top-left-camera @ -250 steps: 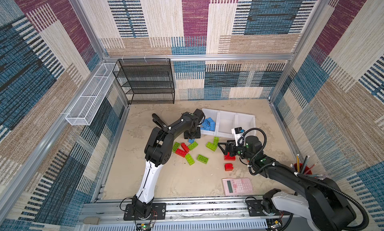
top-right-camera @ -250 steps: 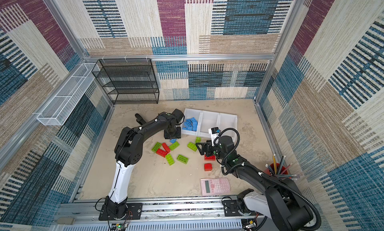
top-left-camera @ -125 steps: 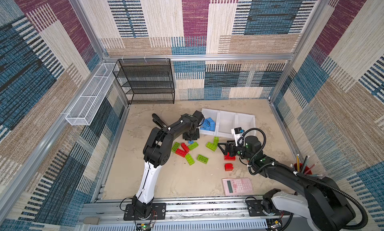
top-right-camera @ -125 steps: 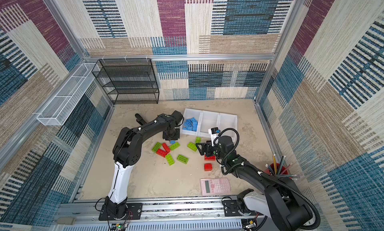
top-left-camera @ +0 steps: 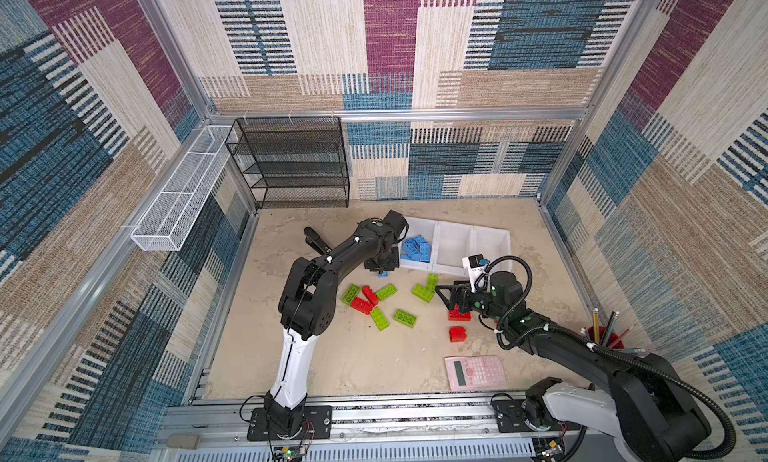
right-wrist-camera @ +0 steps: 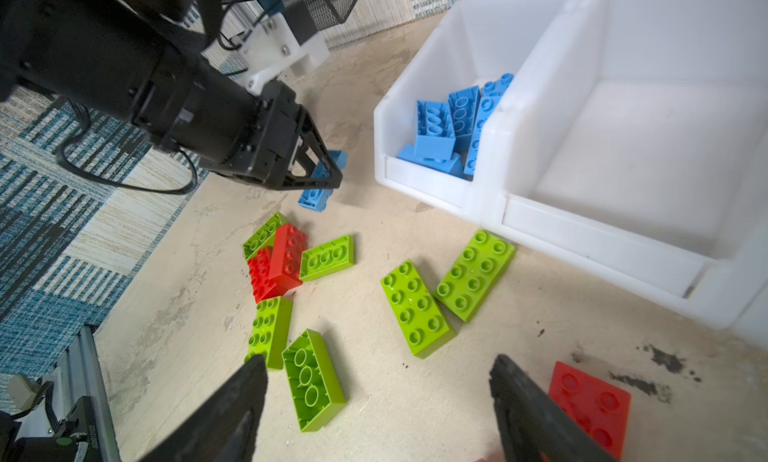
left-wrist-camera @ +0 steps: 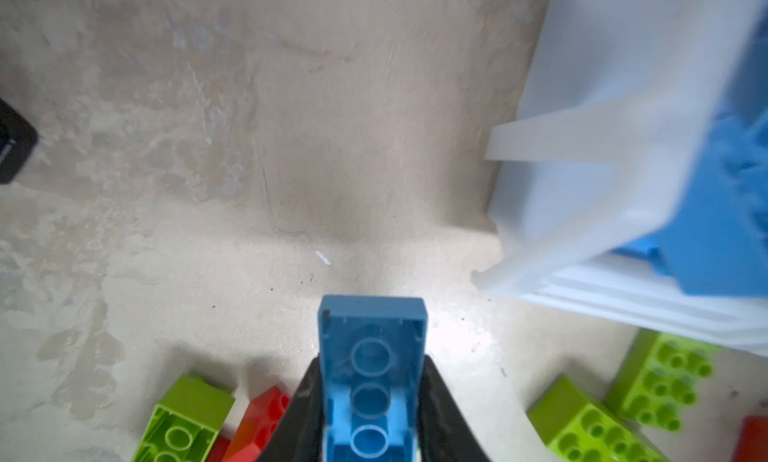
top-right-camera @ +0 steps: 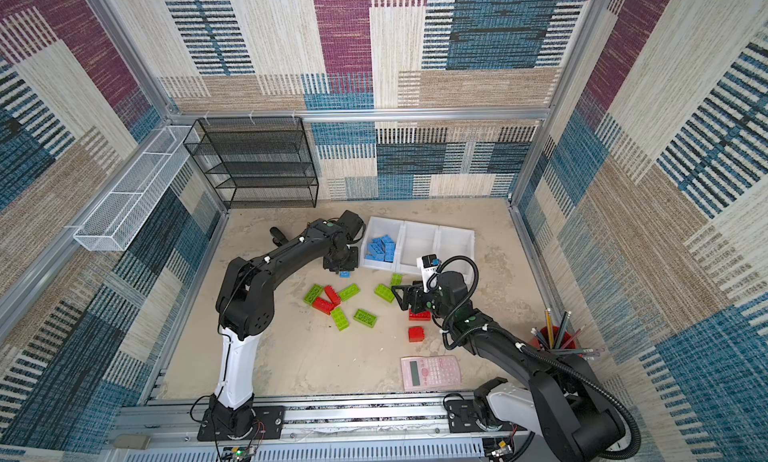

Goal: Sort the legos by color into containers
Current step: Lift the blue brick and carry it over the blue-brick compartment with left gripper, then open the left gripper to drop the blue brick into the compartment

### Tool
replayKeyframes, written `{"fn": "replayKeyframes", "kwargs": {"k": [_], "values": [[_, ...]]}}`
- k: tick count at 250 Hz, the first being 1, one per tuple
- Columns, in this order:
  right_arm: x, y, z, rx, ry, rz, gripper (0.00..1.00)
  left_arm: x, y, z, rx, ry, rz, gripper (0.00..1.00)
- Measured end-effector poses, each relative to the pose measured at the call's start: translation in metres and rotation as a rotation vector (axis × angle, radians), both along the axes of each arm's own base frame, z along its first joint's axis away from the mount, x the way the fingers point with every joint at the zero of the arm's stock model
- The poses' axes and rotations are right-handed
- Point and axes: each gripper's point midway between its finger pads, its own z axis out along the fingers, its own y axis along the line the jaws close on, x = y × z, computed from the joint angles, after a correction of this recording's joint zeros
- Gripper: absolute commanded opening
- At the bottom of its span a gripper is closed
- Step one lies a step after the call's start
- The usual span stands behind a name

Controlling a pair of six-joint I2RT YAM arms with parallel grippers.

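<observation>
blue brick [left-wrist-camera: 372, 381] beside bin [left-wrist-camera: 561, 215] rim

In the left gripper [left-wrist-camera: 372, 361], narrowed within the last second from a wider gap to a tight pinch on the long sides of a blue lego [left-wrist-camera: 371, 402], hollow underside showing in the left wrist view, just beside the container [left-wrist-camera: 582, 198] of blue legos [right-wrist-camera: 453, 123]. On the left arm [top-left-camera: 340, 254], swung slightly away from that container half a second ago and now back toward it in both top views. Whether lifted clear of the table [left-wrist-camera: 291, 148], not to be told.
</observation>
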Motion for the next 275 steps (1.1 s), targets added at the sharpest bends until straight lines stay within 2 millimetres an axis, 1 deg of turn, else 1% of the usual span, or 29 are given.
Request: {"fn": "replayKeyframes", "kwargs": {"k": [30,50,71,130,167,233,275], "values": [[0.0,0.0,0.001,0.0,-0.001,0.0,0.85,0.012,-0.009,0.027,-0.036,-0.053,-0.014,0.25],[0.001,0.0,0.0,0.0,0.0,0.0,0.85,0.024,-0.018,0.044,-0.063,-0.092,-0.019,0.25],[0.001,0.001,0.0,-0.002,0.003,0.0,0.85,0.035,-0.028,0.054,-0.093,-0.117,-0.029,0.25],[0.002,0.001,-0.002,-0.005,0.011,-0.001,0.85,0.051,-0.06,0.062,-0.18,-0.129,-0.081,0.24],[0.002,0.001,-0.009,-0.013,0.028,-0.001,0.85,0.057,-0.081,0.059,-0.244,-0.131,-0.126,0.25],[0.002,0.001,-0.011,-0.016,0.035,0.0,0.85,0.085,-0.121,0.053,-0.382,-0.17,-0.182,0.26],[0.002,0.001,-0.009,-0.014,0.03,-0.001,0.85,0.097,-0.14,0.051,-0.46,-0.191,-0.192,0.29]]}}
